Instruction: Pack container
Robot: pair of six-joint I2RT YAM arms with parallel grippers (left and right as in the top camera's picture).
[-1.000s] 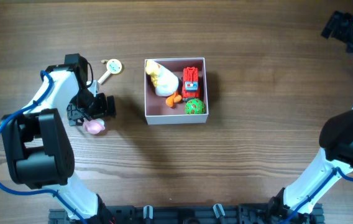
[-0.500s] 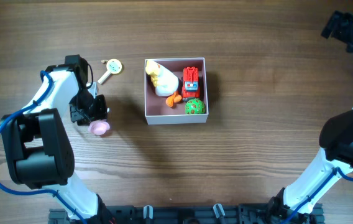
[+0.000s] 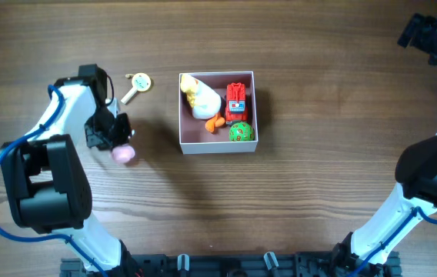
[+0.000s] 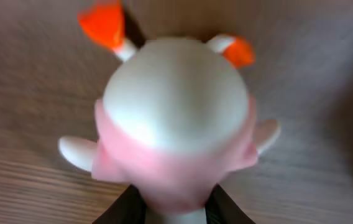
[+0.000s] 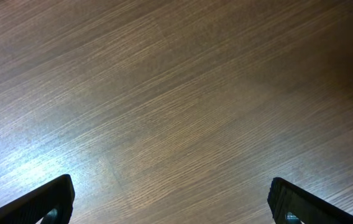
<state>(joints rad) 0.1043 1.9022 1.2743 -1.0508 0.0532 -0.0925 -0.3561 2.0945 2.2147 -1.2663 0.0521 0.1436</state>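
The container (image 3: 217,145), a white-walled square box with a pink floor, sits mid-table and holds a white-and-yellow toy (image 3: 201,99), a red truck (image 3: 236,100), a green ball (image 3: 240,131) and a small orange piece (image 3: 215,122). Left of it my left gripper (image 3: 118,141) is shut on a pink-and-white toy (image 3: 124,154). In the left wrist view that toy (image 4: 176,118) fills the frame, with orange tips at its far end, and the dark fingers (image 4: 124,209) press its pink base from both sides. My right gripper (image 5: 173,205) hangs open over bare wood at the far right corner (image 3: 425,32).
A small round yellow toy on a stick (image 3: 137,82) lies on the wood above the left gripper. The right arm's base (image 3: 426,173) stands at the bottom edge, right of centre, and the left arm's base (image 3: 45,181) at the lower left.
The left gripper's jaws have closed from wide open onto the pink-and-white toy, which has shifted slightly right. The right arm has not moved.
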